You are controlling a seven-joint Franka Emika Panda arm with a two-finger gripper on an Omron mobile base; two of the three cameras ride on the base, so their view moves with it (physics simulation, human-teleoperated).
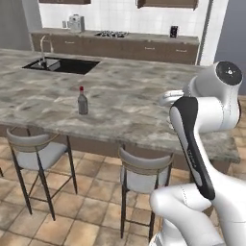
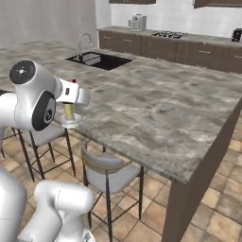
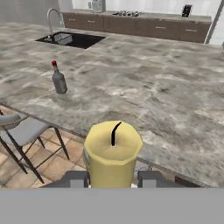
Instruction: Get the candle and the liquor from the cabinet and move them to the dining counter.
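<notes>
Gripper pinching the candle, 1 dark fingertip on each side of the pale-yellow stick, black wick visible on top. In the right base view, candle upright in its small white saucer holder, hanging under the white hand at the near long edge of the dining counter, above the edge line; contact between holder and marble top cannot be told. In the left base view, holder rim showing just behind the arm's dark forearm panel, toward the right part of the near edge.

Liquor standing upright on the dining counter, dark grey glass with red cap, set back a little from the near edge, left of centre, well apart from the candle. Same bottle seen in the hand view, left of and beyond the candle.

Black sink with curved silver faucet recessed toward the far left corner of the dining counter. 2 grey-seated stools tucked under the near edge, the second stool closer to the arm. Far wall: narrower tile-backed worktop carrying a toaster and a stovetop.
</notes>
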